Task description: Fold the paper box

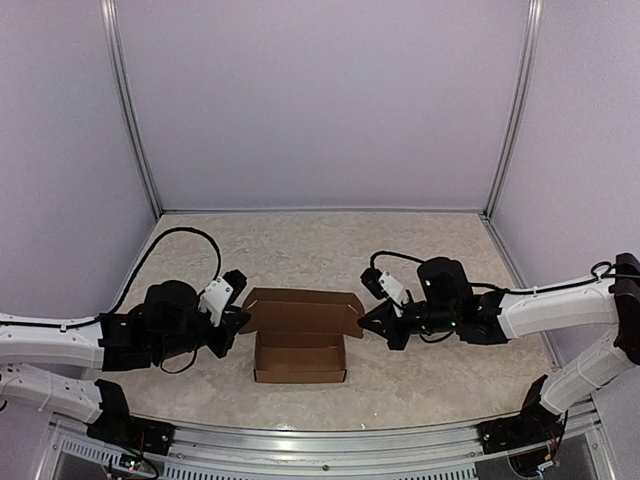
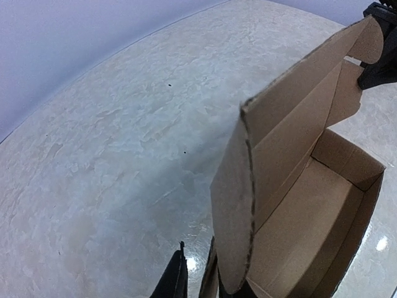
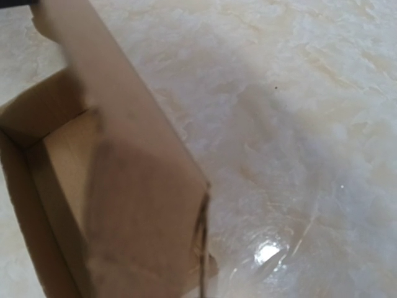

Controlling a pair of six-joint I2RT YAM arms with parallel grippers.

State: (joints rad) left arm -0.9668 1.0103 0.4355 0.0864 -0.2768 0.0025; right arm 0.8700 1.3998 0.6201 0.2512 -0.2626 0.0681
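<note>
The paper box (image 1: 300, 360) is brown cardboard in the middle of the table, its tray open and its lid (image 1: 300, 312) standing up at the back. At the lid's left side flap is my left gripper (image 1: 236, 322). In the left wrist view its jaws (image 2: 195, 273) stand a narrow gap apart with the rounded flap (image 2: 232, 205) between them. My right gripper (image 1: 368, 322) is shut and touches the lid's right side flap (image 3: 142, 205). That flap hides its fingertips in the right wrist view.
The marbled tabletop (image 1: 430, 250) is enclosed by pale walls with metal posts (image 1: 135, 130) at the back corners. A metal rail (image 1: 330, 440) runs along the near edge between the arm bases. A black cable (image 1: 175, 235) loops behind the left arm.
</note>
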